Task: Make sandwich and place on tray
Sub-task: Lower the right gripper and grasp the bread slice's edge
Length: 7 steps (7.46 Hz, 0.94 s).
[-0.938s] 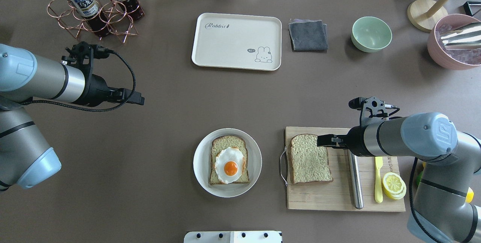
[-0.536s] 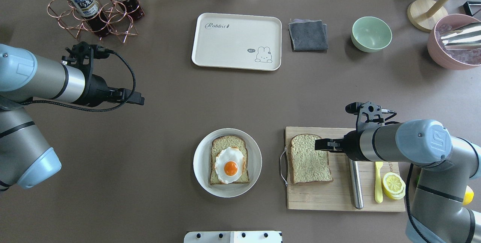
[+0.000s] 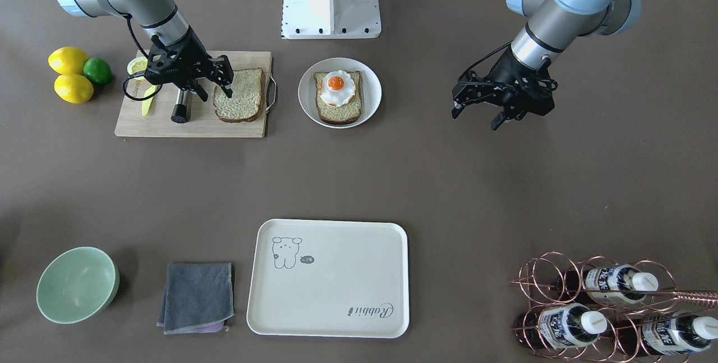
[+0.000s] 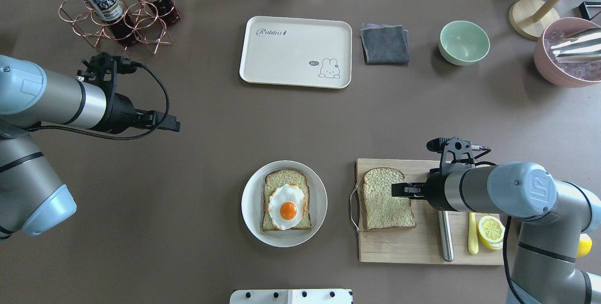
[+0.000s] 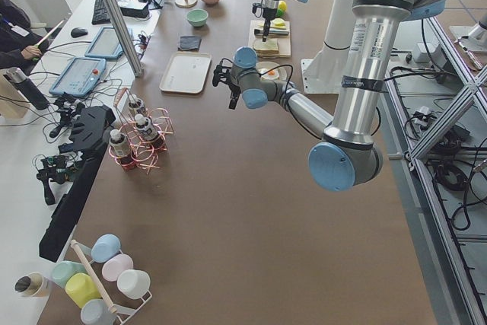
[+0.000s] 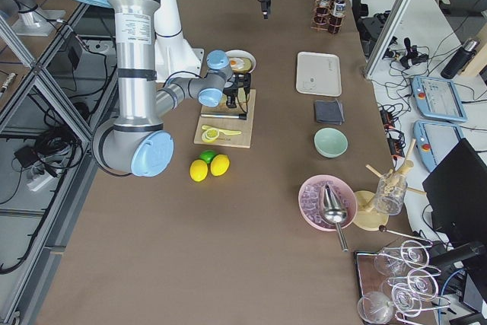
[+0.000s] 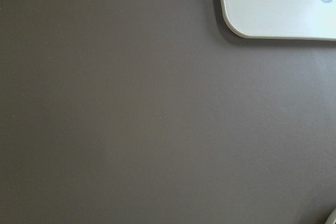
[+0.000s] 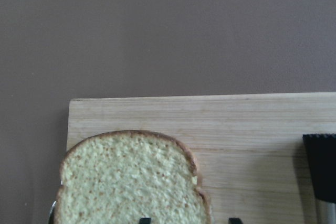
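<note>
One slice of bread topped with the fried egg [image 4: 286, 206] lies on a round white plate [image 4: 251, 219], also in the front view [image 3: 338, 93]. A second bread slice [image 4: 382, 200] lies on the wooden cutting board [image 4: 422, 247]. My right gripper [image 4: 398, 190] is open and low over that slice's right edge. In the right wrist view the right gripper [image 8: 189, 221] straddles the crust. My left gripper [image 3: 475, 117] is open and empty above bare table. The cream tray [image 4: 296, 52] lies empty at the far middle; its corner shows in the left wrist view [image 7: 278, 3].
On the board lie a steel rod [image 4: 445, 236], a yellow knife [image 4: 472, 238] and lemon slices [image 4: 491, 229]. A grey cloth [image 4: 385, 44], a green bowl [image 4: 464, 42] and a pink bowl [image 4: 568, 52] are at the far right. A copper bottle rack [image 4: 117, 12] is far left.
My right gripper has moved toward the robot along the second slice's right edge. The left arm, bread, egg and tray have not moved.
</note>
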{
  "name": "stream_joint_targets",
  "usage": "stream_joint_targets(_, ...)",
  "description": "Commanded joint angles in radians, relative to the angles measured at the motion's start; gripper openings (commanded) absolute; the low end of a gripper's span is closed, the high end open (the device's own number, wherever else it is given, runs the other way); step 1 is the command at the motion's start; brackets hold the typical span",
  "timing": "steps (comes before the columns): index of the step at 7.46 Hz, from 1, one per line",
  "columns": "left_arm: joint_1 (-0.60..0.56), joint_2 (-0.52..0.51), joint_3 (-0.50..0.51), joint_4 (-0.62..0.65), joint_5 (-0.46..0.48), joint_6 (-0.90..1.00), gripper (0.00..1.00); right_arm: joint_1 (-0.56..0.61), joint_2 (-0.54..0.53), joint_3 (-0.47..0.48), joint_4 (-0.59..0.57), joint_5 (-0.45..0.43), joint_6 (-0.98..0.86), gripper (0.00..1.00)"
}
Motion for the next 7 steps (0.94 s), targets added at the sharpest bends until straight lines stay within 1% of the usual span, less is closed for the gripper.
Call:
stream_joint_targets(1,0.000,0.000,0.000,-0.001,0.020,0.003,0.98,-0.003,0.004,0.000,0.000,-0.001,0.000,0.56)
stream_joint_targets(2,0.000,0.000,-0.003,0.001,0.020,0.002,0.98,-0.005,0.004,0.000,0.000,-0.001,0.000,0.54)
stream_joint_targets(3,0.000,0.002,-0.003,-0.001,0.020,0.003,0.98,-0.011,0.004,0.000,0.000,-0.005,0.005,0.51)
stream_joint_targets(4,0.000,0.002,-0.005,0.001,0.020,0.003,0.98,-0.029,0.005,0.000,0.000,-0.031,0.037,0.40)
stream_joint_targets(5,0.000,0.002,-0.005,-0.001,0.020,0.003,0.98,-0.043,0.011,0.000,0.000,-0.053,0.088,0.00)
stream_joint_targets(7,0.000,0.008,-0.012,-0.004,0.020,0.000,0.98,-0.043,0.014,0.011,0.000,-0.056,0.091,0.00)
